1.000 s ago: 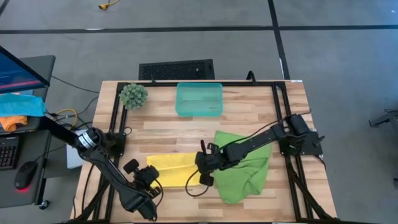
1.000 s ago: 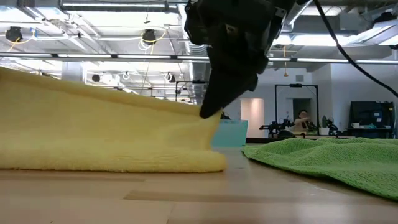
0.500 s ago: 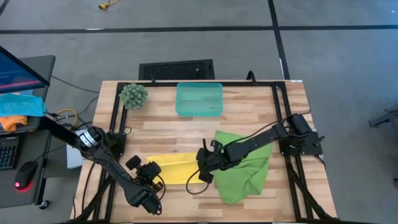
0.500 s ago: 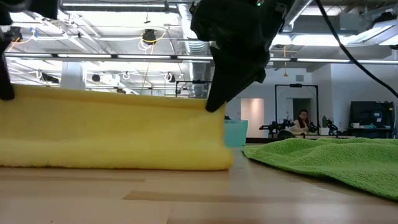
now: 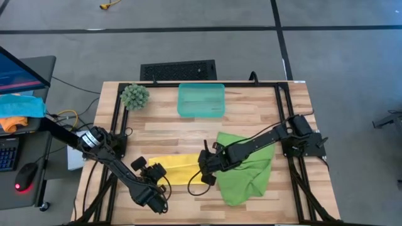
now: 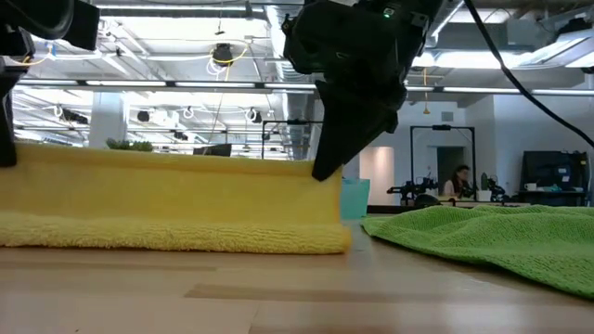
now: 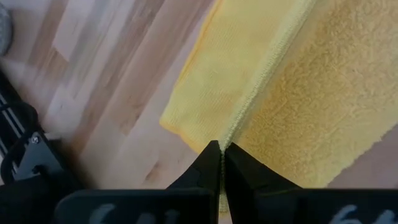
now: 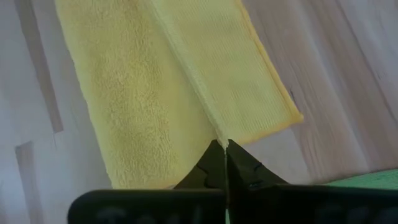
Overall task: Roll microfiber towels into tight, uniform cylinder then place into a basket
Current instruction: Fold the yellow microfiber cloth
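You have both grippers pinching the yellow towel (near-centre of the table): left gripper at its left edge, right gripper at its right, jaws pressed together on the raised hem.

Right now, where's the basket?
In the high view, the basket sits at the table's far edge, middle, right of the fuzzy green plant and beyond both towels.

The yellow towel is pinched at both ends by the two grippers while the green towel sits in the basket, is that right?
Not quite. The high view shows the green towel lying on the table, not in the basket. The left gripper and right gripper do pinch the yellow towel.
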`<state>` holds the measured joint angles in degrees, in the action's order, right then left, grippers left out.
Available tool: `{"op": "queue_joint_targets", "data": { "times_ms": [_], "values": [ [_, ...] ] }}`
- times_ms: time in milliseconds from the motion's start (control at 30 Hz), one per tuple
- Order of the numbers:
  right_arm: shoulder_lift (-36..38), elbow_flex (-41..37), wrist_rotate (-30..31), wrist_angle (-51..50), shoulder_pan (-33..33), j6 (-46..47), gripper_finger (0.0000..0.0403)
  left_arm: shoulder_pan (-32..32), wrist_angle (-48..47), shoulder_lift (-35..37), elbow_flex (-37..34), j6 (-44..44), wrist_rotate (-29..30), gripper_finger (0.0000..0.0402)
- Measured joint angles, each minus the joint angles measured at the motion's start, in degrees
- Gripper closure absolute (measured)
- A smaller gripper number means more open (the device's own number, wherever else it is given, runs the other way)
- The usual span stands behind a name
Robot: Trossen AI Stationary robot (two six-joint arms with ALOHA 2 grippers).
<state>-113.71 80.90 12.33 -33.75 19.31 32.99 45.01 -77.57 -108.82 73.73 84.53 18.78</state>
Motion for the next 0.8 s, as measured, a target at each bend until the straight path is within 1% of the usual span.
{"op": "queue_joint_targets", "data": {
  "times_ms": [167,333,400,467,567,667,800],
  "values": [
    [0.5,0.5,-0.1,0.0,1.5,0.0,0.0389,0.7,-0.2,0.0,0.7,-0.1,-2.1,0.0401],
    [0.5,5.4,-0.2,-4.9,5.2,0.0,0.0397,2.5,-0.8,0.0,6.3,-1.6,-3.8,0.0401],
    [0.5,6.9,0.9,-5.5,7.1,0.1,0.0394,3.1,-1.5,0.0,8.7,-2.0,-4.3,0.0401],
    [0.5,7.6,2.0,-5.6,8.9,0.9,0.0391,3.7,-1.5,0.1,10.7,-2.0,-4.7,0.0401],
    [0.5,7.9,2.4,-5.2,10.8,2.1,0.0393,4.6,-1.3,0.1,12.8,-1.3,-7.0,0.0401],
    [0.5,7.9,2.8,-4.7,11.7,2.6,0.0397,5.4,-1.0,0.1,14.0,0.4,-8.7,0.0401],
    [0.5,8.0,2.9,-4.5,11.7,2.6,0.0393,6.1,-1.1,0.1,15.8,1.3,-11.1,0.0401]
  ]
}}
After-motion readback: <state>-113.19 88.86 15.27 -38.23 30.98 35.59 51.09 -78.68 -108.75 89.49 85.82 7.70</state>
